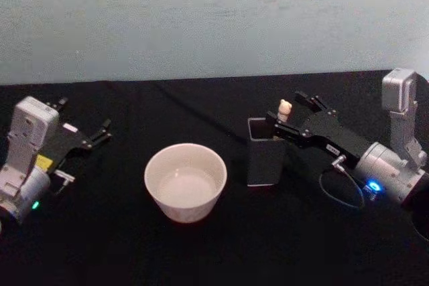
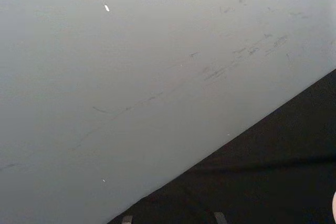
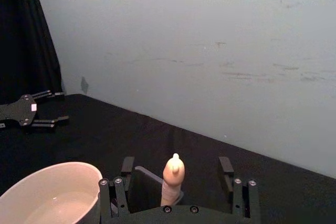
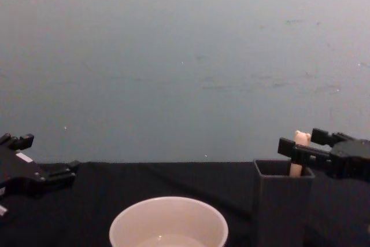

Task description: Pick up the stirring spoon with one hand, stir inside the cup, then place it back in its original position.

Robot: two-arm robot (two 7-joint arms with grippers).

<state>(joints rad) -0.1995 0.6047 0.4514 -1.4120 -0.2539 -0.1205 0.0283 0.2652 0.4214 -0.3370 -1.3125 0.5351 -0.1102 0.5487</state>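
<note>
The stirring spoon (image 1: pixel 285 109) stands upright in the dark square-mouthed holder (image 1: pixel 265 162), and only its beige bear-head top shows above the rim. My right gripper (image 1: pixel 287 108) is open at that top, one finger on each side of the handle (image 3: pixel 173 179) with gaps between. From the chest the spoon top (image 4: pixel 299 140) shows between the right gripper (image 4: pixel 299 141) fingers, above the holder (image 4: pixel 281 201). The cream-white cup (image 1: pixel 186 182) sits left of the holder with some water in it. My left gripper (image 1: pixel 86 116) hovers open at the far left of the table.
Black cloth covers the table (image 1: pixel 221 252), which ends at a pale wall (image 1: pixel 214 18) behind. A thin cable (image 1: pixel 338 192) loops by the right wrist. Open table lies between the cup (image 3: pixel 52 198) and the left gripper (image 3: pixel 58 107).
</note>
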